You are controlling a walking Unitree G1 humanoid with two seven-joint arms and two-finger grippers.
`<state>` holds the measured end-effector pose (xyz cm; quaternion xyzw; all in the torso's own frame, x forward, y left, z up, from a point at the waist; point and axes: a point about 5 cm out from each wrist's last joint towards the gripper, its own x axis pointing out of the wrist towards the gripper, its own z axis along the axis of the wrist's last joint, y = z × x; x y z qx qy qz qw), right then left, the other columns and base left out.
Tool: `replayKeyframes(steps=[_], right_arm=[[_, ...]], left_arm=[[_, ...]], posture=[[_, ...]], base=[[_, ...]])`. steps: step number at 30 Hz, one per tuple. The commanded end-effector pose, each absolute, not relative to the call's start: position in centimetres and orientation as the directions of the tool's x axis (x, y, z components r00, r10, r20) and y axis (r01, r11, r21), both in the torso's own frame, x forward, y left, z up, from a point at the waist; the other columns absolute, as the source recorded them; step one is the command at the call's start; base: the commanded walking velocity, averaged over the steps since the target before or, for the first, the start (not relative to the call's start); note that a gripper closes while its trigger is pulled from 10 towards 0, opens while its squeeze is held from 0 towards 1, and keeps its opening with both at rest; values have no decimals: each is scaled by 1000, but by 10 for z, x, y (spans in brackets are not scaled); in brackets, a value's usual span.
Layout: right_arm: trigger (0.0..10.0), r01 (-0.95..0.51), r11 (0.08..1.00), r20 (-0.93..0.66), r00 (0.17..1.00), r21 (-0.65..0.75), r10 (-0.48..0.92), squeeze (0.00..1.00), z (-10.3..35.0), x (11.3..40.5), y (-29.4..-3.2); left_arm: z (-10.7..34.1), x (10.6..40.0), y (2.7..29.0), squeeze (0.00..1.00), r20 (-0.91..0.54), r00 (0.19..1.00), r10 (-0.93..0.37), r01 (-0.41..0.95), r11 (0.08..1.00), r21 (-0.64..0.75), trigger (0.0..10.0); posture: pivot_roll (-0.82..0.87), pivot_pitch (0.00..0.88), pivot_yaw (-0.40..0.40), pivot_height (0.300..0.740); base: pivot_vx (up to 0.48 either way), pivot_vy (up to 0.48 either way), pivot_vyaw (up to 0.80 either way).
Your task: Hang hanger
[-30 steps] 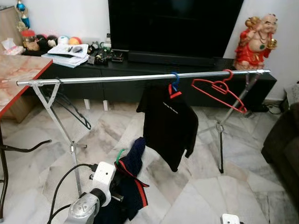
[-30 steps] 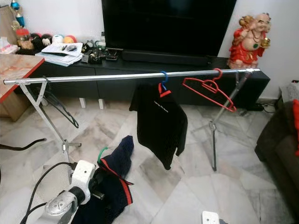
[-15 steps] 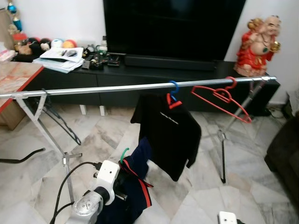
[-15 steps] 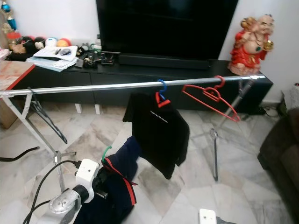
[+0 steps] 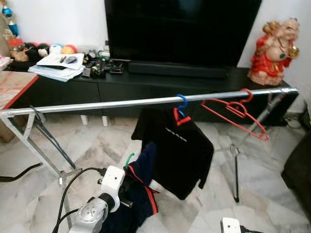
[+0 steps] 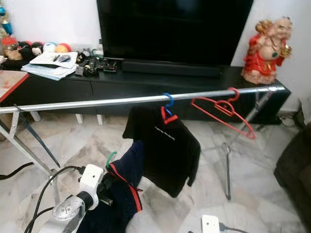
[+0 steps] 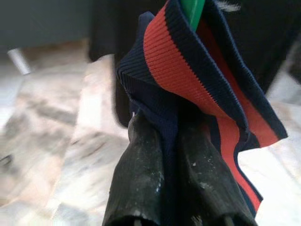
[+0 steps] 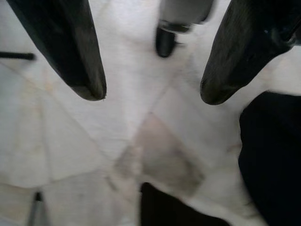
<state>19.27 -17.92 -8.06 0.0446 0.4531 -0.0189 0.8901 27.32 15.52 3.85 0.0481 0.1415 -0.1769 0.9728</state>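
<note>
A big black TV (image 5: 182, 24) stands on a long black cabinet (image 5: 146, 82) against the white wall. In front of it a silver rail (image 5: 121, 103) runs across the room on folding legs, over a pale marble floor (image 5: 102, 141).

From the rail hangs a black shirt (image 5: 177, 150) on a blue hanger (image 5: 181, 101), near the middle. Just beside it, toward the robot's right, an empty red hanger (image 5: 235, 114) hooks over the rail and tilts down to the right. At the rail's left end a dark hanger (image 5: 51, 143) hangs by the leg.

A red figurine (image 5: 274, 51) sits on the right end of the cabinet. On its left end lie papers (image 5: 56, 65), small gadgets and a few coloured balls. A red-edged worktop (image 5: 12, 85) juts in at far left.

The left hand (image 7: 176, 141) is low in front of the robot, below the rail and just left of the black shirt. Its fingers (image 7: 141, 174) are clenched on a navy shirt (image 5: 141, 189) with a red-striped collar, which droops from the grip. The green hanger (image 5: 128, 159) sits inside that collar, its hook poking up above the cloth, well below the rail.

The right hand (image 8: 153, 94) hangs low over the floor with its fingers spread apart and nothing between them; dark cloth lies beside it.
</note>
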Motion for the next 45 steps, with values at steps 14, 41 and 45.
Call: replayKeyframes(steps=[14,41,45], right_arm=[[10000,75,997,-810,586,20,-28,0,-82,183,-202],[10000,23,999,-820,573,27,9,0,-85,180,-191],[10000,19,999,-819,573,28,12,0,-85,180,-190]], left_arm=[[41,279,158,0,-278,925,-261,293,953,79,10000],[34,279,170,0,-331,933,-141,215,956,200,10000],[35,278,177,0,-328,941,-84,168,957,235,10000]], posture=[[36,40,-44,740],[37,55,-54,740],[43,56,-56,740]], base=[[69,0,41],[0,-324,174],[0,0,0]])
